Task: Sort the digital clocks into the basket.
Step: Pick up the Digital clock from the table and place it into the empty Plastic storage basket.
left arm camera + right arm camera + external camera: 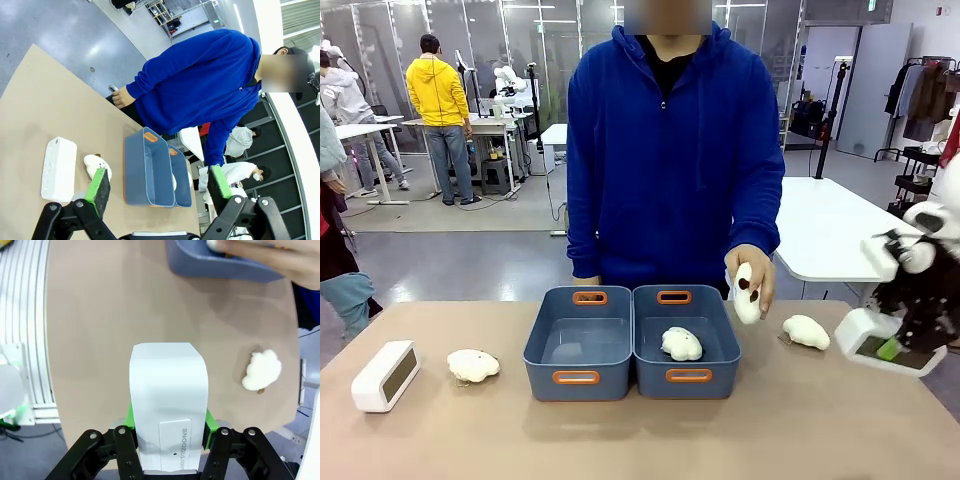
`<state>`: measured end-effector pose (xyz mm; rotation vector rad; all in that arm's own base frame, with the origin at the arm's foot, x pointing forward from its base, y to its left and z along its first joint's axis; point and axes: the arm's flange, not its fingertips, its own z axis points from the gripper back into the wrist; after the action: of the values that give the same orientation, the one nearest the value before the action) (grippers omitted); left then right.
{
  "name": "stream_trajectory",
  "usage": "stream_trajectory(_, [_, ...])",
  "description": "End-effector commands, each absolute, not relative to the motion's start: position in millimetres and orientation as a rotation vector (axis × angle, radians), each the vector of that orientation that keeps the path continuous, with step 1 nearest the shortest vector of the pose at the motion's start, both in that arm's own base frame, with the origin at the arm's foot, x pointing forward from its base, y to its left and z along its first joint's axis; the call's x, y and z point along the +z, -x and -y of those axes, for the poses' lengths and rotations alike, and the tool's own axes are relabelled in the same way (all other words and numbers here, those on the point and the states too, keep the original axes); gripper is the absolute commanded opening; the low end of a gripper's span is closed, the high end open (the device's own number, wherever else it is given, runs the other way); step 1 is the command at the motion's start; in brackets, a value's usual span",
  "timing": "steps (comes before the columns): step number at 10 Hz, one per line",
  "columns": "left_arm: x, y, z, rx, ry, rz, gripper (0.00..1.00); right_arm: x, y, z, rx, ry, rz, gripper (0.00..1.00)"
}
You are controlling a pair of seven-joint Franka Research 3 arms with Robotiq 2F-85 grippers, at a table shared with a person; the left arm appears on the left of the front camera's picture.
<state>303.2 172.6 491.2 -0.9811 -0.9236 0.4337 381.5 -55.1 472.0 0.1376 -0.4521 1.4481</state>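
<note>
One white digital clock (385, 375) lies at the table's left end, its dark screen facing right; the left wrist view shows this clock (59, 168) below my open left gripper (160, 182), which hangs above the table. My right gripper (892, 345) is shut on the second white clock (885, 343), held above the table's right end; in the right wrist view that clock (168, 400) sits between the green pads (130, 415). Two blue-grey baskets (578, 342) (686, 340) stand side by side mid-table.
White lumpy soft items lie on the table at left (472, 365), at right (806, 331) and inside the right basket (682, 343). The person in a blue hoodie holds another one (746, 292) in a hand beside the right basket.
</note>
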Motion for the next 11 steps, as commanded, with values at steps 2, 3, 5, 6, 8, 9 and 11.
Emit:
stream_trajectory(2, [491, -304, -173, 0.430, 1.002, 0.928, 1.00, 510, -344, 102, 1.274, -0.367, 0.686, 0.00])
stream_trajectory(3, [491, -304, -173, 0.430, 1.002, 0.928, 1.00, 517, -333, 124, 1.211, -0.454, 0.753, 0.00])
stream_trajectory(5, [491, -304, -173, 0.430, 1.002, 0.928, 1.00, 514, -314, 165, 1.074, -0.540, 0.858, 0.00])
stream_trajectory(6, [491, -304, -173, 0.430, 1.002, 0.928, 1.00, 510, -301, 190, 0.987, -0.595, 0.917, 0.00])
stream_trajectory(8, [491, -304, -173, 0.430, 1.002, 0.928, 1.00, 502, -281, 223, 0.897, -0.632, 0.998, 0.00])
stream_trajectory(9, [491, -304, -173, 0.430, 1.002, 0.928, 1.00, 500, -275, 227, 0.886, -0.626, 1.010, 0.00])
stream_trajectory(11, [491, -304, -173, 0.430, 1.002, 0.928, 1.00, 497, -270, 229, 0.873, -0.623, 1.024, 0.00])
